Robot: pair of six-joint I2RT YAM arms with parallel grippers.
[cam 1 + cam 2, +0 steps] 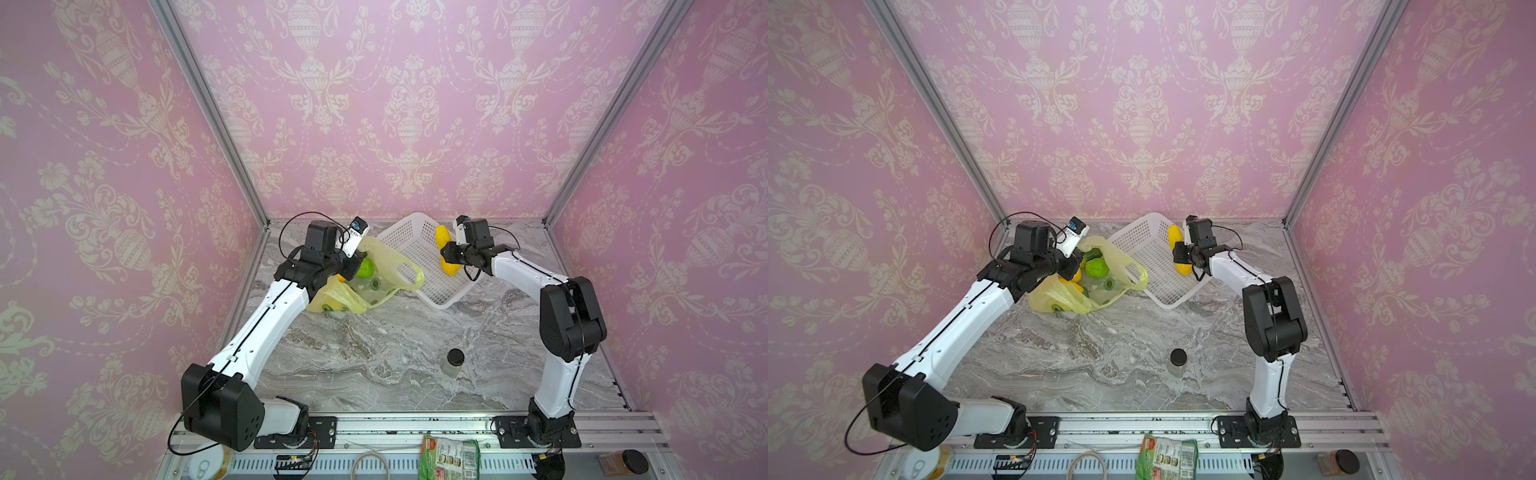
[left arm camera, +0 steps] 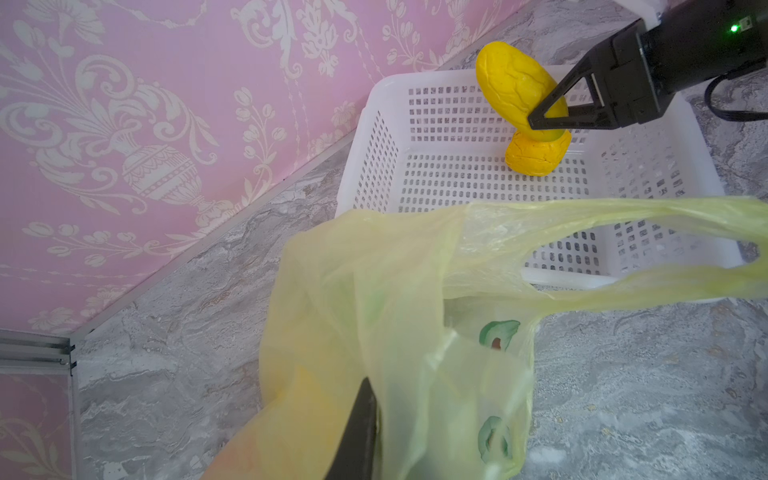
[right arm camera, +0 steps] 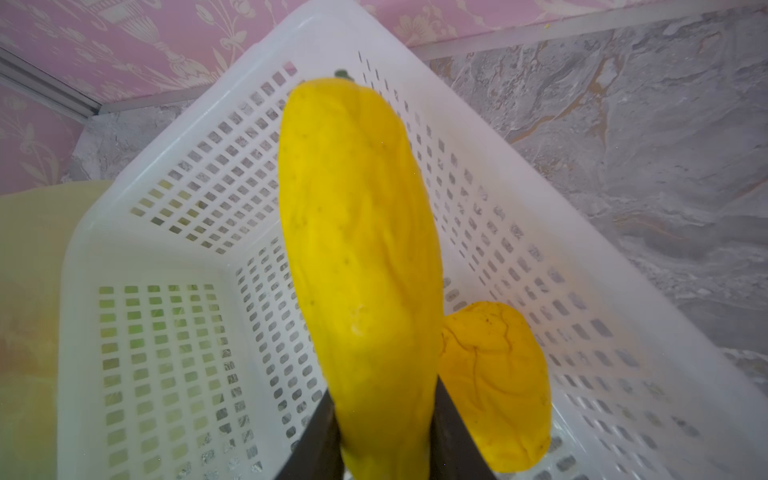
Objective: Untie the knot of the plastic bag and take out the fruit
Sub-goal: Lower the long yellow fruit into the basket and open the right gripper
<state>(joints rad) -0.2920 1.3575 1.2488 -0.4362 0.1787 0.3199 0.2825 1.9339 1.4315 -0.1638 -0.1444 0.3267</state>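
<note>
One fruit (image 3: 359,249) (stem outward), along right tool (image 3: 384,411)

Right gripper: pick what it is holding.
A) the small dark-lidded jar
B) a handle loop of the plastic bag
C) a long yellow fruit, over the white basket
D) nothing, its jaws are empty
C: in the right wrist view the right gripper is shut on the long yellow fruit, which it holds over the white basket; a second yellow fruit lies inside.
</note>
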